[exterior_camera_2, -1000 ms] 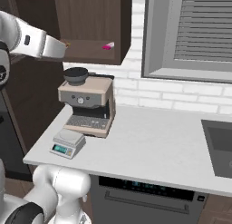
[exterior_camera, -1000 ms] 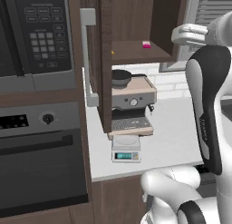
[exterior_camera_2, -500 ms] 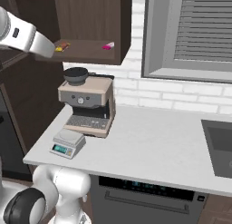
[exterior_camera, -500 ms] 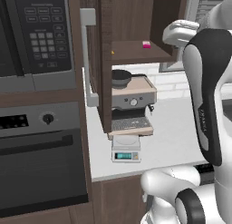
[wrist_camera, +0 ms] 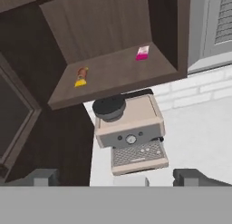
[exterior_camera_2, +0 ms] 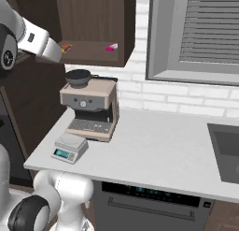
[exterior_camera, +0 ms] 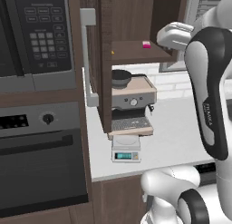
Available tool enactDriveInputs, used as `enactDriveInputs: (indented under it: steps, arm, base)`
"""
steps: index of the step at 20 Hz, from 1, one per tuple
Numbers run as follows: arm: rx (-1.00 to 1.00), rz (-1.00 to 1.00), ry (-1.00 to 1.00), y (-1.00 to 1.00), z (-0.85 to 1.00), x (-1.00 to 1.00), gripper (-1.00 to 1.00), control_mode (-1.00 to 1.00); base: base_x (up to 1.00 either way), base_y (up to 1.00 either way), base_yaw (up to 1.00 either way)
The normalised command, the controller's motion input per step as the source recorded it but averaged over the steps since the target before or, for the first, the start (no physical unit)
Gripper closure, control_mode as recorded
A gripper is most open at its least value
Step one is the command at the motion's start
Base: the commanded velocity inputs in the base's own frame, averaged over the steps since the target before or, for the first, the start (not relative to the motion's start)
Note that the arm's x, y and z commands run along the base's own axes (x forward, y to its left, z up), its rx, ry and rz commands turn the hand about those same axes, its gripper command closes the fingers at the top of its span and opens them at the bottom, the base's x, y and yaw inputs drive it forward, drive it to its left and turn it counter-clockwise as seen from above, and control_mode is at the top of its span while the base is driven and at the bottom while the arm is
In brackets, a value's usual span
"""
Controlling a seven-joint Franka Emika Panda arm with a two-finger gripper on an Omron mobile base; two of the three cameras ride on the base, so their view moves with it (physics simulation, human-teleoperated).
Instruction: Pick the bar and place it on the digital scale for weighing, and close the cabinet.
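**A:** You're looking at a kitchen corner: a pale counter (exterior_camera_2: 154, 150) under a brick wall and a shuttered window, with the cabinet (wrist_camera: 113, 41) standing open above the coffee machine (exterior_camera_2: 91, 108). The bar (wrist_camera: 81, 76) is lying on the cabinet shelf near its front left edge; the pink-and-white block (wrist_camera: 142, 52) is sitting towards the back right corner.

**B:** And the gripper (wrist_camera: 115, 177)?

**A:** Its jaws are gaping wide, holding nothing, and hanging well short of the shelf.

**B:** So where are you risking trouble?

**A:** You're reaching into a narrow box. Coming in low, I think you're likely to clip the shelf's front edge; drifting right, you're heading for the wrong item. The bar is slim, so a skewed pinch may flick it off the shelf onto the machine. The digital scale (exterior_camera_2: 70, 147) is waiting at the counter's front left corner, tight against the machine, so an off-centre drop could tip the bar off. The door (exterior_camera: 93, 60) is jutting out too.
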Motion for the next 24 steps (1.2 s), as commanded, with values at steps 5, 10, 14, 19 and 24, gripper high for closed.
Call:
enactDriveInputs:
  steps: [5,10,14,19,24]
  arm:
    - [0.00,0.03,0.00,0.10,-0.12,0.51,-1.00,-1.00]
    - [-0.04,0.00,0.01,0.27,-0.13,0.49,-1.00,-1.00]
    - [0.00,0.00,0.00,0.00,-0.23,0.30,-1.00,-1.00]
    - [0.00,0.00,0.00,0.00,-0.18,0.27,-1.00,-1.00]
    - [0.00,0.00,0.02,0.03,-0.01,0.31,-1.00,-1.00]
  base:
    - [0.00,0.00,0.00]
    - [0.00,0.00,0.00]
    - [0.00,0.00,0.00]
    - [0.00,0.00,0.00]
    - [0.00,0.00,0.00]
